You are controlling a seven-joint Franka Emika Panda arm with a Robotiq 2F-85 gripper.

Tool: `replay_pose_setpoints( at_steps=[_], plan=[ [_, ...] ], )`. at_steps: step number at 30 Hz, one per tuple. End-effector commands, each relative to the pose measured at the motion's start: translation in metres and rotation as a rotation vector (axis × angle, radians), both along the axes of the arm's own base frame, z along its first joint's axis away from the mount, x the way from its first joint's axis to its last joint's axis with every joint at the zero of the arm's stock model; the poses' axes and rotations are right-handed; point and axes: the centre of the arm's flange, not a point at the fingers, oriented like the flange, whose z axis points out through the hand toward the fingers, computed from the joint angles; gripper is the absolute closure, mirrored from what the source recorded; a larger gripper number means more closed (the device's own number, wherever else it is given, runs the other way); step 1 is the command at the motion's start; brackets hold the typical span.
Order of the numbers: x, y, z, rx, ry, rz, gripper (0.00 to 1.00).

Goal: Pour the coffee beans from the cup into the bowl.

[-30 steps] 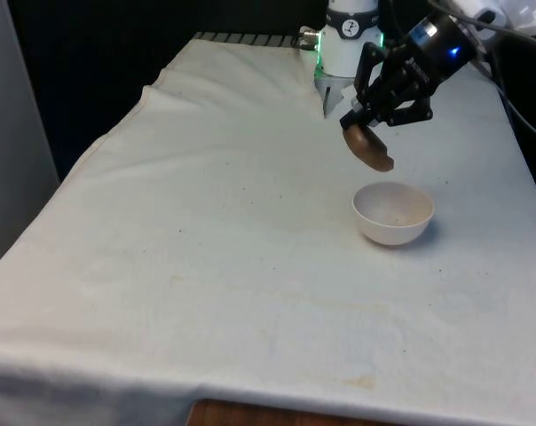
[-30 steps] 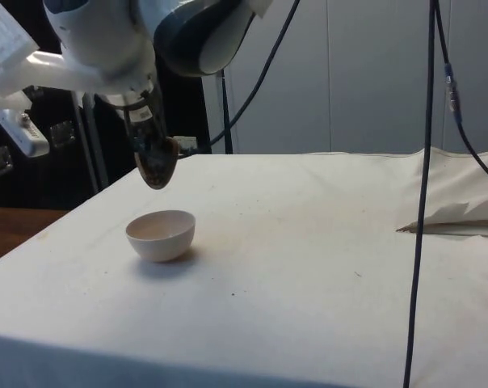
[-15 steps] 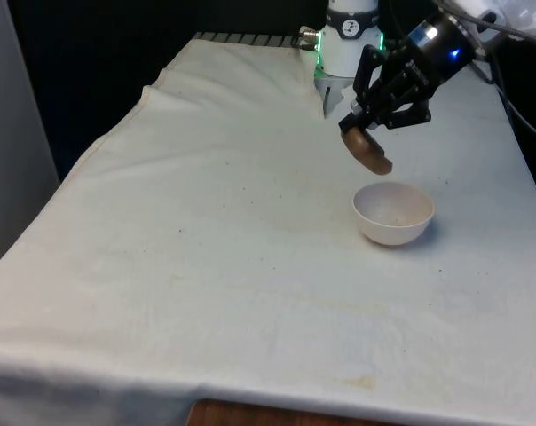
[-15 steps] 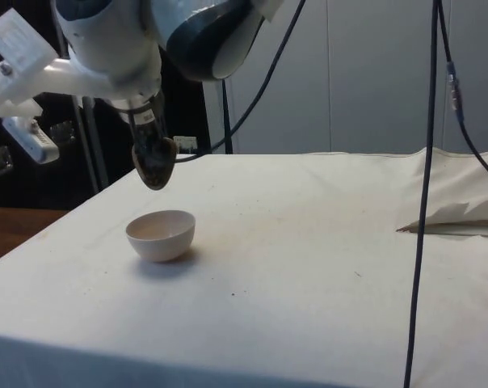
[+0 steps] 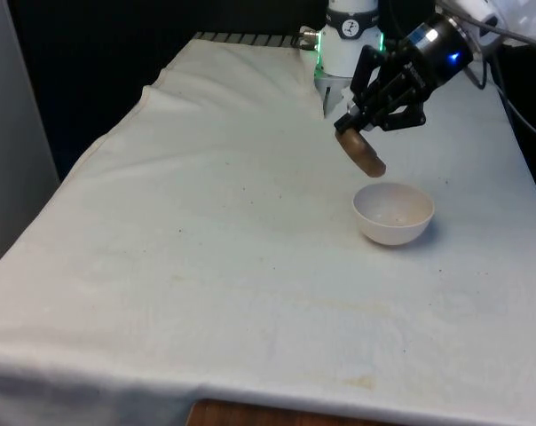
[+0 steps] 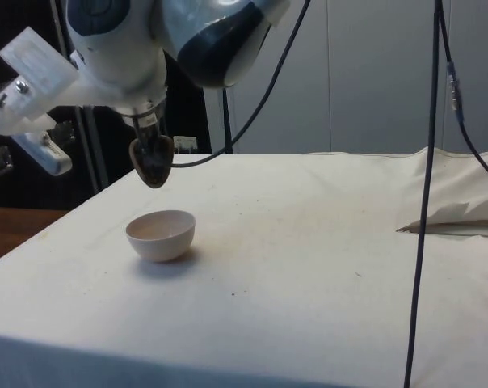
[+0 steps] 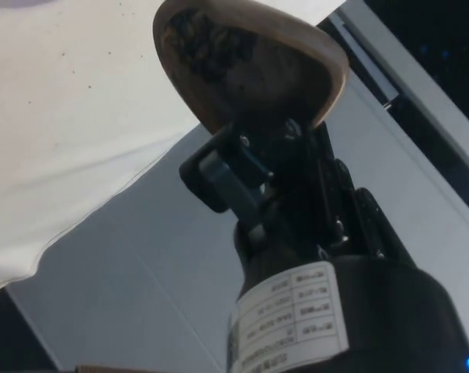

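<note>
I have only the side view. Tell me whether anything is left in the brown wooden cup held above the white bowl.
Observer: In the wrist view, dark coffee beans lie inside the tipped brown wooden cup.
Operator: Report how the cup lines up with the bowl across the table.
Observer: In the front view, the cup hangs over the white bowl near its rim on the front view's left, not above its centre.
</note>
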Motion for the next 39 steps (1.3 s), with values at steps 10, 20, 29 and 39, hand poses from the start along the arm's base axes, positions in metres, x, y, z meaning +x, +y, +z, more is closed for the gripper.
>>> replay_pose_setpoints(
  at_steps=[10,20,29,39],
  plan=[
    [-0.012,0.011,-0.007,-0.017,-0.011,0.044,1.0],
    [-0.017,0.015,-0.008,-0.061,-0.024,0.079,1.0],
    [-0.022,0.022,-0.01,-0.106,-0.036,0.116,1.0],
    [-0.03,0.033,-0.016,-0.145,-0.048,0.149,1.0]
  ],
)
